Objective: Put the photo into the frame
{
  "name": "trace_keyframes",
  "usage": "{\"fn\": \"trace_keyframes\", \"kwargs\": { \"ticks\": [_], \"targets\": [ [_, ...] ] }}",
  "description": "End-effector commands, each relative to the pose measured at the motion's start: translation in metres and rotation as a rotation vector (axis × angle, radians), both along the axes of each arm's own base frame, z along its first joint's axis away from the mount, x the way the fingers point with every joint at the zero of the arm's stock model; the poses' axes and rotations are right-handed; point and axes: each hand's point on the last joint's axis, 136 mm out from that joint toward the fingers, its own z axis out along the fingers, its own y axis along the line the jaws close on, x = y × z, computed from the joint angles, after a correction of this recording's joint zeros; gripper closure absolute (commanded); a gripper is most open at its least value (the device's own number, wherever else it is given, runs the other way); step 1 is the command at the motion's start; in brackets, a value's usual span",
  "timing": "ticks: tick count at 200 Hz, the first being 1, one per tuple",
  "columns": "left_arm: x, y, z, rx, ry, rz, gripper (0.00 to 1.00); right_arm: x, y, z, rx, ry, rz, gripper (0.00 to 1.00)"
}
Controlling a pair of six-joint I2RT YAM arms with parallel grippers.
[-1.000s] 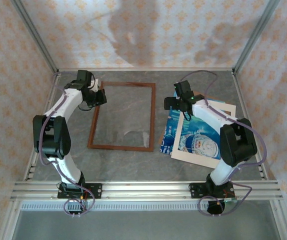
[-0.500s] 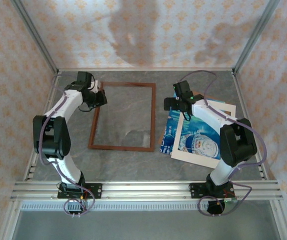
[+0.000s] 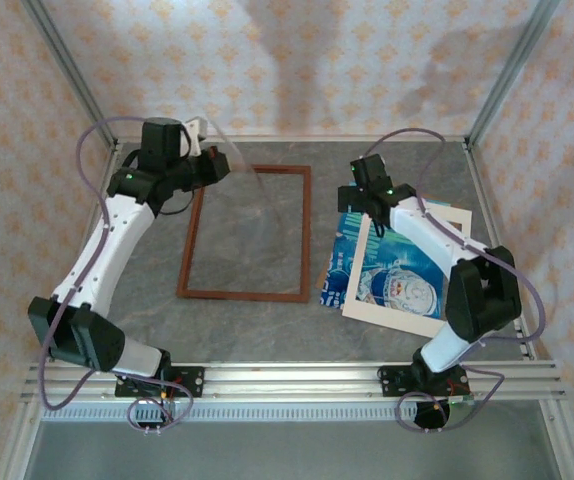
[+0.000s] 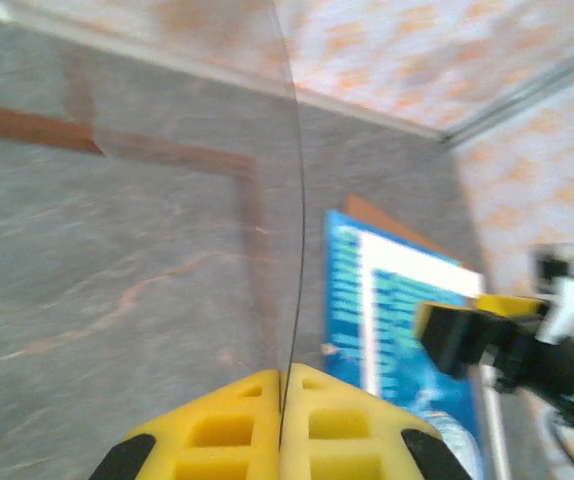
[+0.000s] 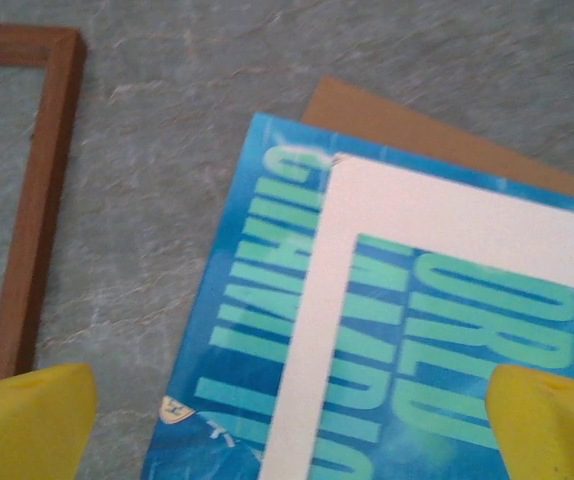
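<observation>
Leftmost in the overhead view, the left gripper stands at the upper left, its yellow fingers pressed together on the edge of a thin transparent pane, which is held tilted over the upper-left corner of the frame. The large rectangular frame of thin reddish-brown wood moulding lies flat at centre left on the grey marbled table top; its opening shows bare table surface. Right of the frame and apart from it lies the blue printed photo with pale lettering, resting on a plain brown cardboard board. A cream mat border with a cut-out window lies askew on the photo, its window showing the white cartoon figure. The right gripper hangs over the photo's upper-left corner, fingers spread wide, holding nothing.
</observation>
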Motion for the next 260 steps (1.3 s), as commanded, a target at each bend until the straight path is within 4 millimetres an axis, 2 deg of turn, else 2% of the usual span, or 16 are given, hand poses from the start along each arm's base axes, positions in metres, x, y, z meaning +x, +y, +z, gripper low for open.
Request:
{"fn": "trace_keyframes", "kwargs": {
  "ticks": [1, 23, 39, 49, 59, 72, 86, 101, 123, 132, 154, 178, 204, 260],
  "targets": [
    [-0.008, -0.037, 0.047, -0.147, -0.095, -0.072, 1.00, 0.000, -0.040, 0.045, -0.088, -0.101, -0.142, 0.01],
    [-0.011, -0.068, 0.049, -0.247, -0.057, -0.171, 1.00, -0.003, -0.065, 0.067, -0.055, -0.163, -0.228, 0.01],
    [-0.007, -0.078, 0.045, -0.314, -0.028, -0.194, 1.00, -0.007, -0.076, 0.078, -0.030, -0.204, -0.255, 0.01],
    [-0.003, -0.078, 0.035, -0.306, -0.016, -0.190, 1.00, -0.008, -0.079, 0.082, -0.023, -0.221, -0.260, 0.01],
    [0.003, -0.074, 0.016, -0.268, 0.013, -0.169, 1.00, -0.009, -0.079, 0.083, -0.018, -0.228, -0.259, 0.01],
    [0.013, -0.062, -0.021, -0.196, 0.086, -0.115, 1.00, -0.009, -0.075, 0.078, -0.005, -0.214, -0.244, 0.01],
    [0.025, -0.040, -0.066, -0.132, 0.187, -0.030, 1.00, -0.007, -0.070, 0.068, 0.012, -0.188, -0.227, 0.01],
    [0.038, -0.019, -0.102, -0.086, 0.255, 0.030, 1.00, -0.005, -0.063, 0.058, 0.033, -0.160, -0.206, 0.01],
    [0.051, -0.002, -0.144, -0.023, 0.328, 0.050, 1.00, -0.002, -0.053, 0.047, 0.059, -0.131, -0.184, 0.01],
    [0.051, 0.003, -0.162, 0.025, 0.370, 0.035, 1.00, -0.002, -0.050, 0.042, 0.064, -0.122, -0.176, 0.01],
    [0.050, 0.016, -0.191, 0.115, 0.440, 0.014, 1.00, -0.003, -0.041, 0.031, 0.087, -0.101, -0.154, 0.01],
    [0.046, 0.032, -0.211, 0.188, 0.472, 0.014, 1.00, -0.003, -0.029, 0.019, 0.111, -0.075, -0.118, 0.01],
    [0.041, 0.039, -0.226, 0.250, 0.498, -0.010, 1.00, -0.001, -0.021, 0.011, 0.112, -0.054, -0.099, 0.01],
    [0.049, 0.048, -0.235, 0.272, 0.468, 0.026, 1.00, 0.002, -0.016, 0.004, 0.104, -0.038, -0.086, 0.01]
  ]
}}
